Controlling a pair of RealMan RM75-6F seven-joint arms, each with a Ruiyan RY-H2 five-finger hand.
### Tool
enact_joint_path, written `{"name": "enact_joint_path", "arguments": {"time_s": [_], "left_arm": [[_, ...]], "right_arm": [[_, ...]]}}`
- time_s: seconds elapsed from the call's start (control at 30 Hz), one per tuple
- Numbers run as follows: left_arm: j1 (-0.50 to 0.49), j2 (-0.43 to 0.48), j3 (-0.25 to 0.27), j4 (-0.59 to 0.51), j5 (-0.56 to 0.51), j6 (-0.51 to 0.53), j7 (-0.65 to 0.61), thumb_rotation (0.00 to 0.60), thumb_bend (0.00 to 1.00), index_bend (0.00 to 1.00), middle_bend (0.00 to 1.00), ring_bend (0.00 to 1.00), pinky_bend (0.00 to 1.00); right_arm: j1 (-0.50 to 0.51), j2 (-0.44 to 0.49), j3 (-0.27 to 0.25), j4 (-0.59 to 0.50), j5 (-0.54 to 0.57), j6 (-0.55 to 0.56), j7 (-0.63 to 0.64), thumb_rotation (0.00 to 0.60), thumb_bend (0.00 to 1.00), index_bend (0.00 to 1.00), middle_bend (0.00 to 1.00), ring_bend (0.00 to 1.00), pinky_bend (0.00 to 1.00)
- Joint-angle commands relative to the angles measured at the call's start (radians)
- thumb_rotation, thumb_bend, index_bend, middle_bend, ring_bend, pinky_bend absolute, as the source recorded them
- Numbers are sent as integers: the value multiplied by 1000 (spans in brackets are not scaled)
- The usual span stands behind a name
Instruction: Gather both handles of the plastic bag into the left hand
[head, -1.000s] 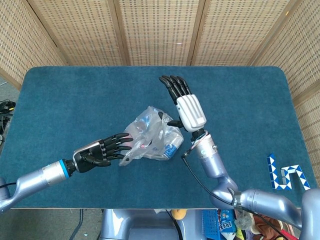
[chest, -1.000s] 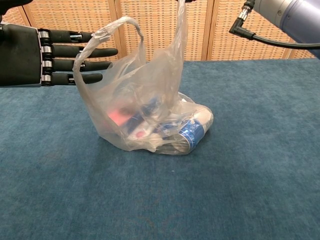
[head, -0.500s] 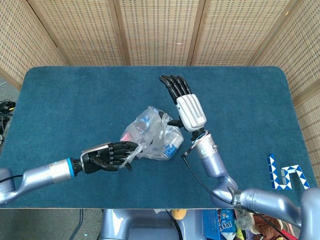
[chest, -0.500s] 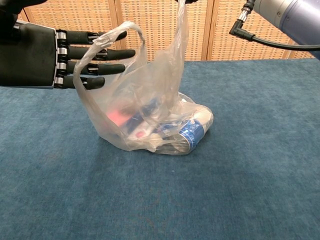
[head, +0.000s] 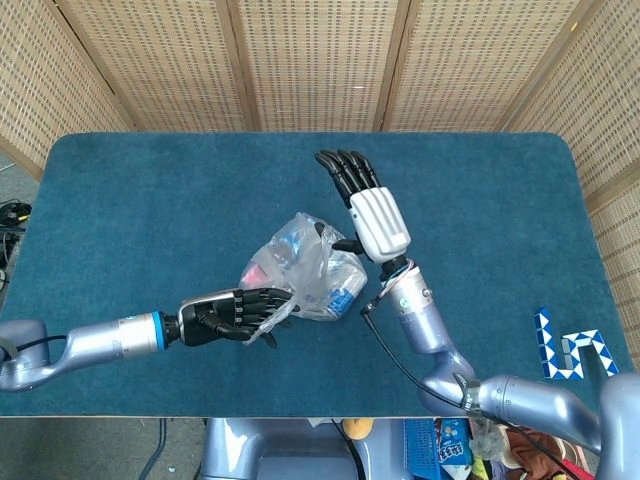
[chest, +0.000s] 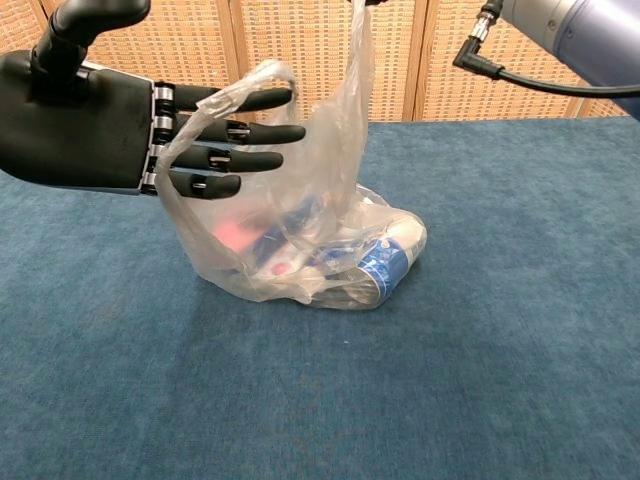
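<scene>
Mid-tabletop, the left hand (chest: 120, 125) reaches spread fingers through one plastic bag (chest: 310, 235) handle; the right hand (head: 362, 205) holds the other handle up hooked over its thumb

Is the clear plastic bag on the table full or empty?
Partly full. Through the clear plastic bag several packaged items show, lying in its bottom on the blue table.

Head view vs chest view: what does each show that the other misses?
Head view only: the whole right hand raised over the bag with fingers straight, both forearms, and a blue-and-white folding puzzle at the table edge. Chest view only: the other handle pulled up out of frame. Both: the left hand, the near handle loop draped around its fingers, the plastic bag with its contents.
</scene>
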Motion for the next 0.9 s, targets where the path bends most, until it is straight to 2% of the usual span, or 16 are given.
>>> {"name": "enact_joint_path", "arguments": {"time_s": [0.03,0.23,0.33,0.4,0.5,0.57,0.9], "left_arm": [[-45,-60,33,105,76,99,-104,600,0,161,153,194,333],[-63,-157,62,258,97,224,-209,600,0,202,177,203,339],[-45,-196,65,308,60,263,-233,600,12,267,247,244,337],[-14,-221,55,325,9,292,-245,599,96,323,322,284,323],[24,-253,43,354,-39,334,-258,600,237,360,375,315,326],[46,-270,35,370,-62,363,-265,600,277,368,394,328,337],[137,-316,15,428,-137,454,-285,600,271,361,395,388,440]], "right_arm": [[1,-2,-2,1,1,1,-1,600,399,0,108,59,13],[2,-8,-6,10,4,4,2,600,401,0,109,59,13],[1,-7,-6,12,4,6,4,600,400,0,109,59,13],[-1,-4,-7,14,4,8,5,600,399,0,110,59,13],[-4,-2,-8,15,7,10,10,600,398,0,110,59,13],[-7,-1,-11,18,8,11,11,600,401,0,110,59,13],[-26,2,-28,36,2,17,36,600,403,0,110,59,13]]}}
